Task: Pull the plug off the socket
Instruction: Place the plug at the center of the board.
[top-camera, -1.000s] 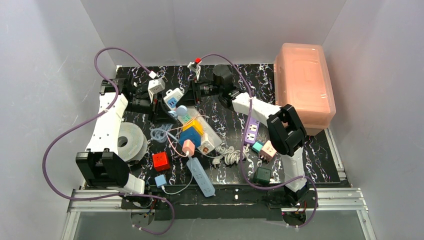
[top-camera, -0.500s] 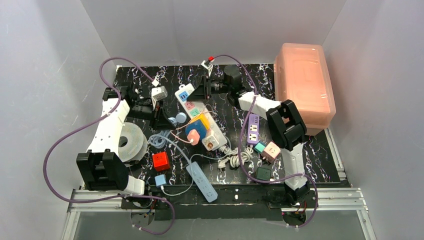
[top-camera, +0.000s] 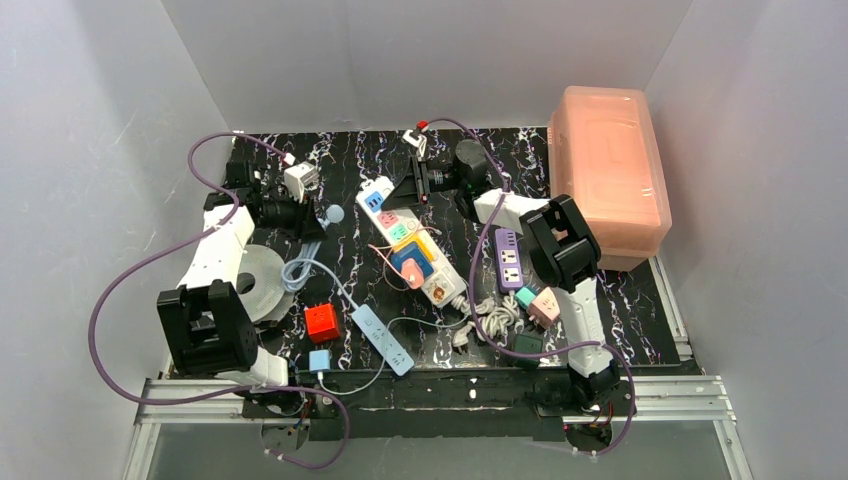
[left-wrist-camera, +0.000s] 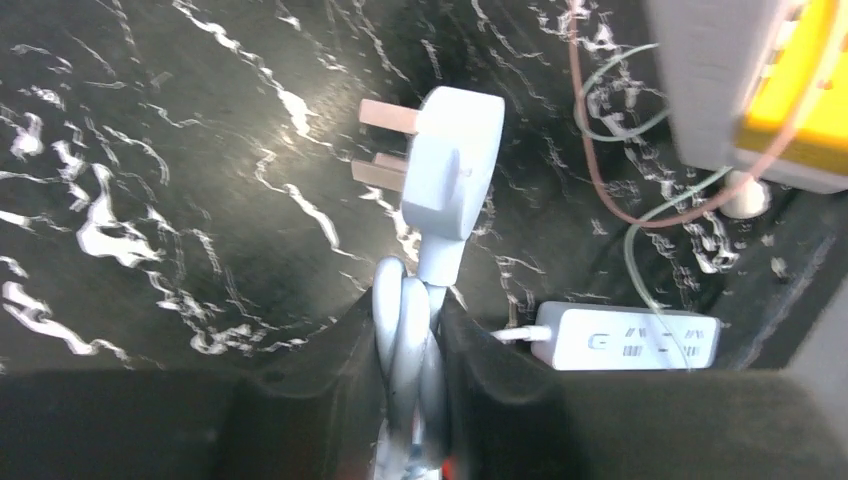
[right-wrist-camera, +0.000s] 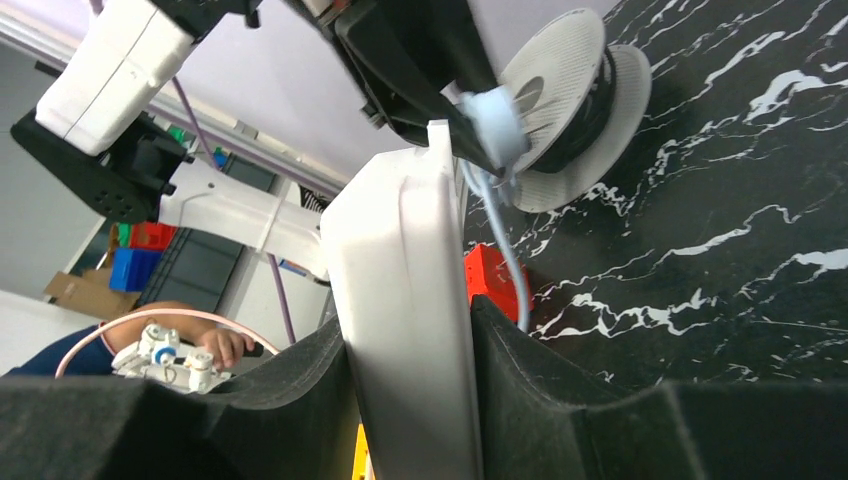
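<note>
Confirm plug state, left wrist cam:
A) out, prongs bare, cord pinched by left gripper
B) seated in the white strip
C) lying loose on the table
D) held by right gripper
A: the plug shows bare prongs over the table, its cord pinched in the left gripper; the right gripper clamps the socket.

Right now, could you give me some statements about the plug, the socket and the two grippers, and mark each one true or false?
1. The plug is out of the socket, with its pins bare. True.
2. The left gripper is open and empty. False: it is shut on the cable, just behind the plug.
3. The right gripper clamps one end of the socket. True.
4. The red cube rests on the socket. False: it lies on the table, apart from the socket.
</note>
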